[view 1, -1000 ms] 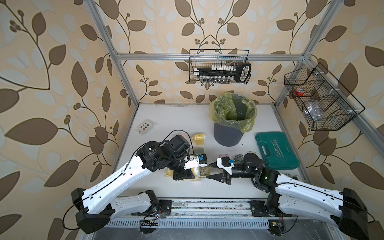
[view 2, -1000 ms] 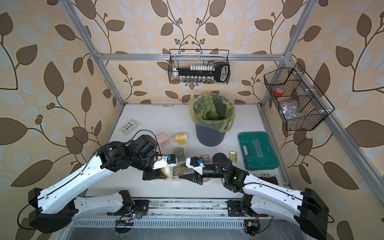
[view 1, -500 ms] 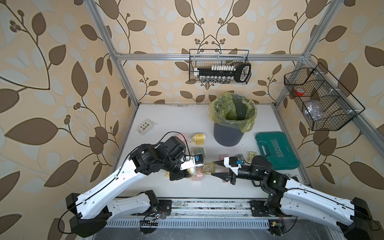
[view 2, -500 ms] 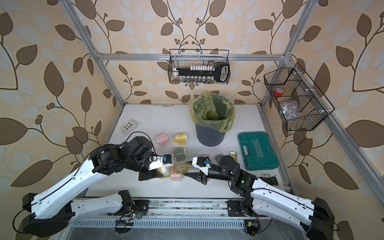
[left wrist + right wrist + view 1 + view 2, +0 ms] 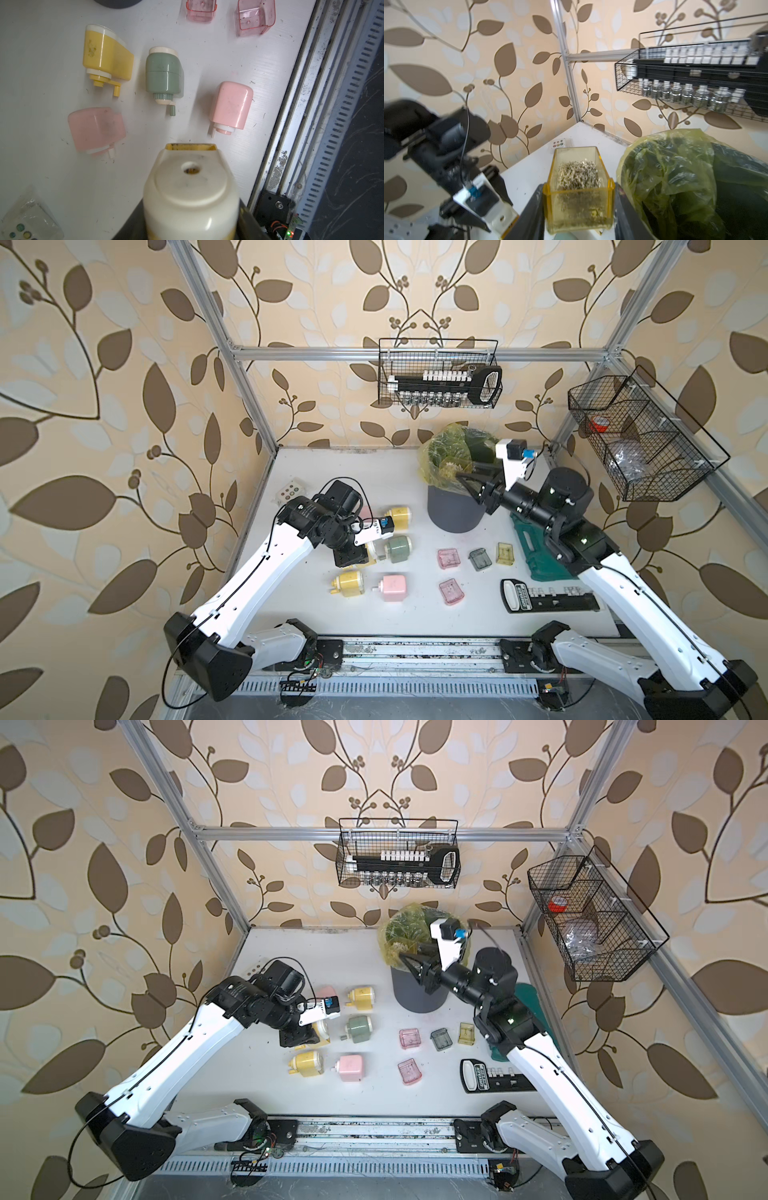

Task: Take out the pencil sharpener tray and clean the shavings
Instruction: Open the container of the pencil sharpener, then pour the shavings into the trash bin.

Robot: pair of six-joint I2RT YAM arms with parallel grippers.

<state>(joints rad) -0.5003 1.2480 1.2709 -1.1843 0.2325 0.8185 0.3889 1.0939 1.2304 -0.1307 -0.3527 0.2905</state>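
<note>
Black tool holder (image 5: 552,601) label, lettering unreadable

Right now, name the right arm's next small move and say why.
Probably swing the yellow tray over the yellow-green bin bag, ready to tip. The right gripper grips it, the shavings lie heaped inside it, and the bag's mouth sits beside it, not beneath.

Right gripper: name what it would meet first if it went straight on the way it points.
Right gripper, shut on the yellow tray, points past the bin bag, over the table toward the corner post. The way looks free until there; the bag may brush.
</note>
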